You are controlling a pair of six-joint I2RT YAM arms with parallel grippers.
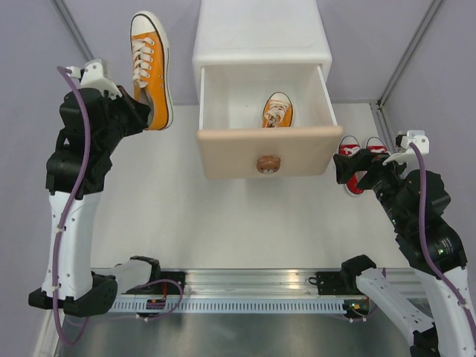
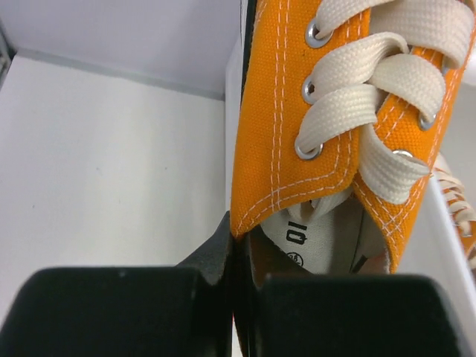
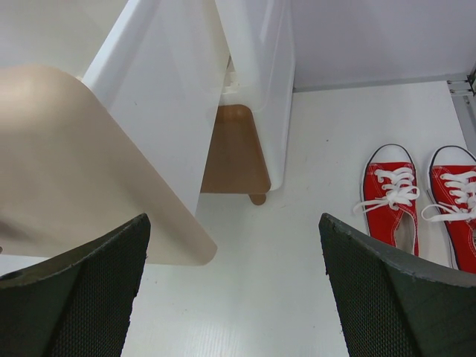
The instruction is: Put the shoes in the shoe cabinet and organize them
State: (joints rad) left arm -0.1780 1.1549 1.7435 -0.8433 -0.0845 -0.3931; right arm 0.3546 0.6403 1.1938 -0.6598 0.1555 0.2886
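Left pincer [image 2: 236, 256] pinches the orange shoe [image 1: 151, 71] by its heel — best carried over the drawer front [image 1: 223, 154] and lowered beside its mate [image 1: 277, 111], toes aligned; right pincer [image 3: 234, 286] hangs spread.

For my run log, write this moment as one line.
left gripper: shut on lifted orange sneaker | right gripper: open, empty | upper drawer: open, second orange sneaker inside | red sneakers: right of cabinet

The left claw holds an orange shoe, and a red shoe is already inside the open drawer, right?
Not quite: the shoe inside the open drawer is orange, not red, as the top view shows. The left claw does hold an orange shoe.
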